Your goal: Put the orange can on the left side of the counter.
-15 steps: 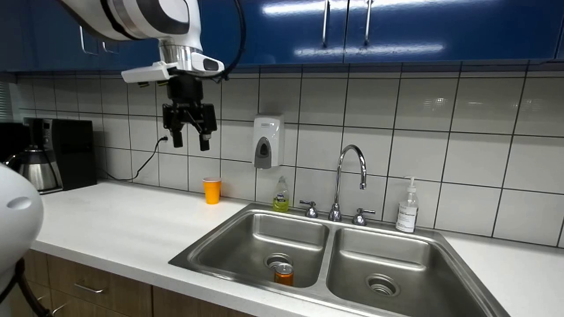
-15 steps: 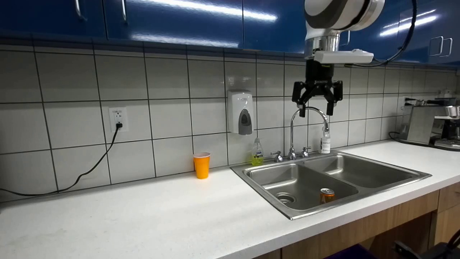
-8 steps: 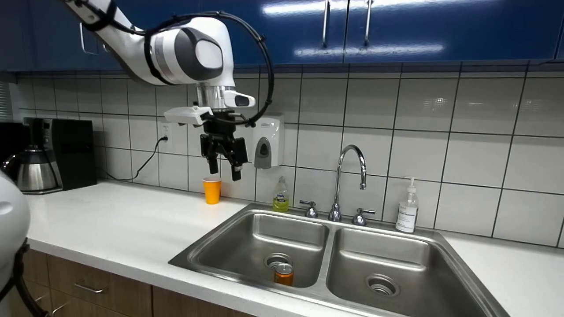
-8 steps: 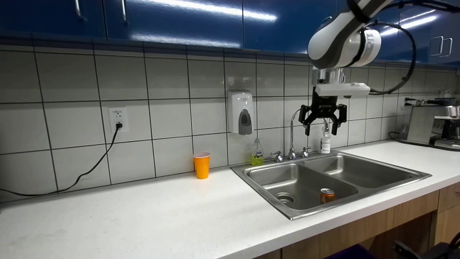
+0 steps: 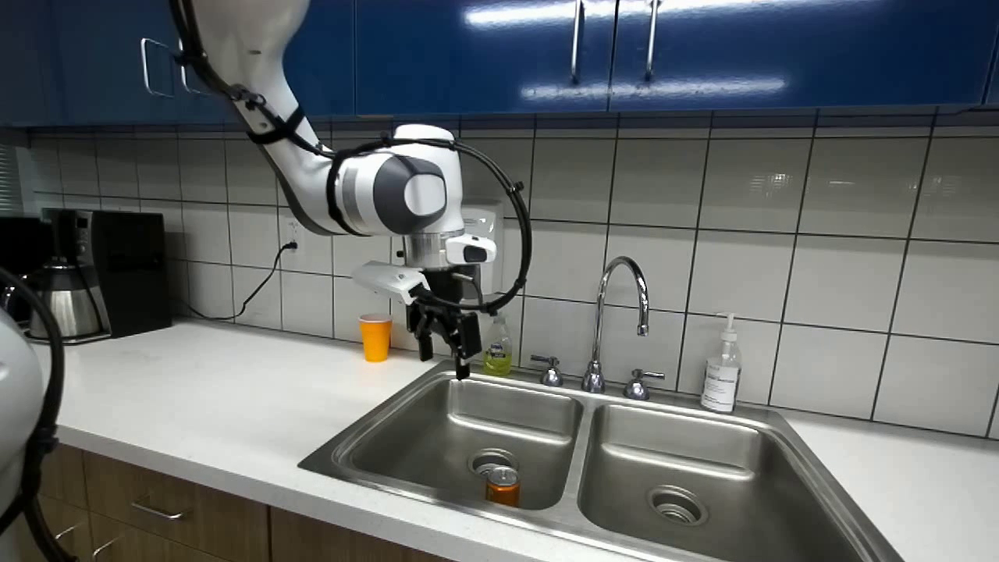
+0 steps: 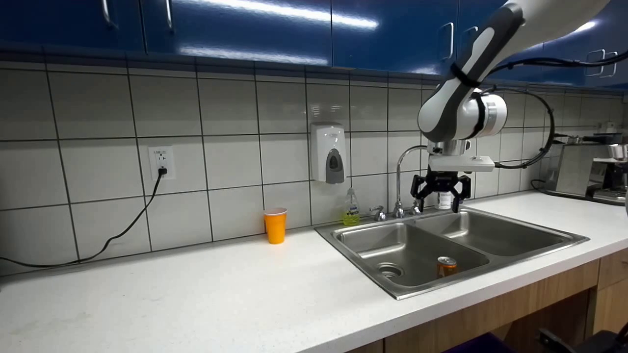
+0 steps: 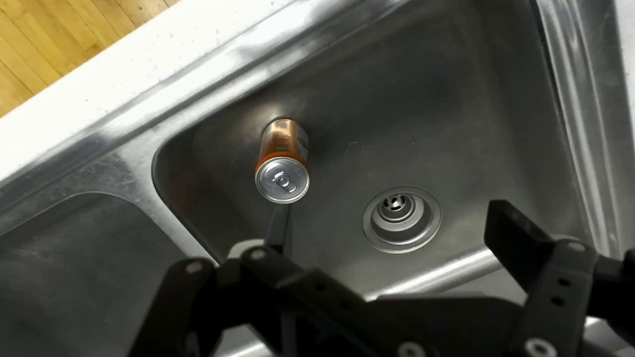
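The orange can point(image 5: 503, 489) stands upright in a sink basin against its front wall; it also shows in an exterior view point(image 6: 447, 267) with its lower part hidden by the sink rim. In the wrist view the can point(image 7: 282, 163) shows its silver top just beyond one fingertip, outside the gap between the fingers. My gripper point(image 5: 444, 364) is open and empty, above the same basin and higher than the can; it also shows in an exterior view point(image 6: 438, 209) and the wrist view point(image 7: 389, 213). The white counter point(image 5: 203, 390) spreads beside the sink, also in an exterior view point(image 6: 211, 299).
The steel sink point(image 6: 364, 267) has two basins and a tall faucet point(image 5: 599, 320). A bright orange cup point(image 5: 375, 338), a green soap bottle point(image 5: 498, 351) and a pump bottle point(image 5: 721, 371) stand along the wall. A soap dispenser point(image 6: 328, 153) hangs on the tiles.
My gripper has come down and moved toward the sink, to the right in an exterior view, staying open. The can, cup and bottles have not moved.
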